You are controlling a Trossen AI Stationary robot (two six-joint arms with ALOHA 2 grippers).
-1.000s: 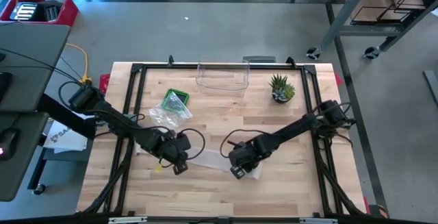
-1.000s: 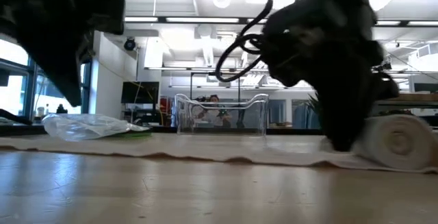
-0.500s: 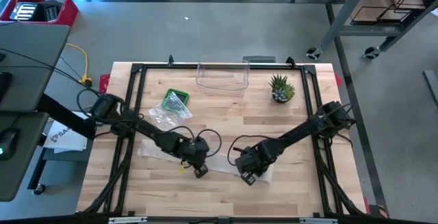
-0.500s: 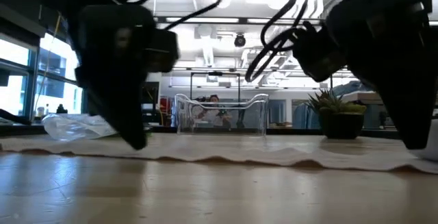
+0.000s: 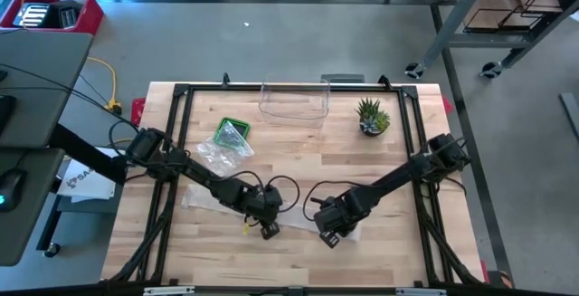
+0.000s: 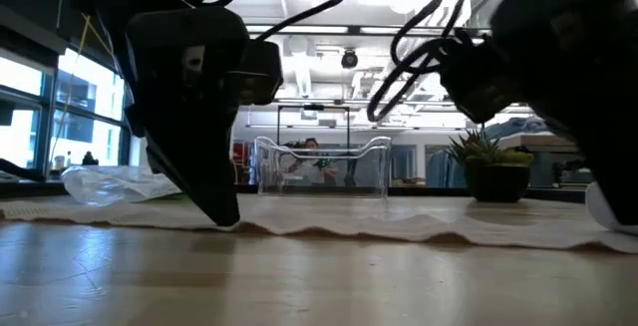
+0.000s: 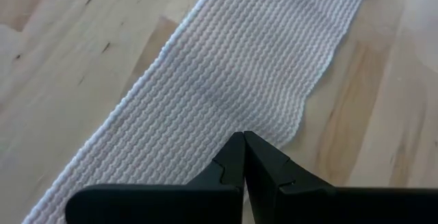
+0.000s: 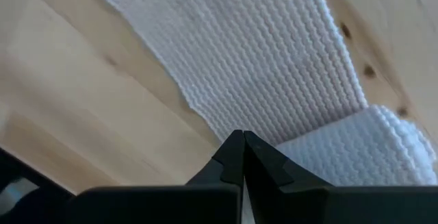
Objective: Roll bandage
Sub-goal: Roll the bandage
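So, both my pincers are pinched fully shut, holding nothing, tips down on the bandage (image 5: 288,216). It lies flat across the near half of the wooden table (image 5: 389,251). My left gripper (image 5: 269,231) presses the flat strip near its edge. My right gripper (image 5: 328,239) sits just beside the rolled-up end (image 8: 356,148). Plastic bag (image 5: 226,145), clear bin (image 5: 293,103) and small plant (image 5: 372,117) sit further back.
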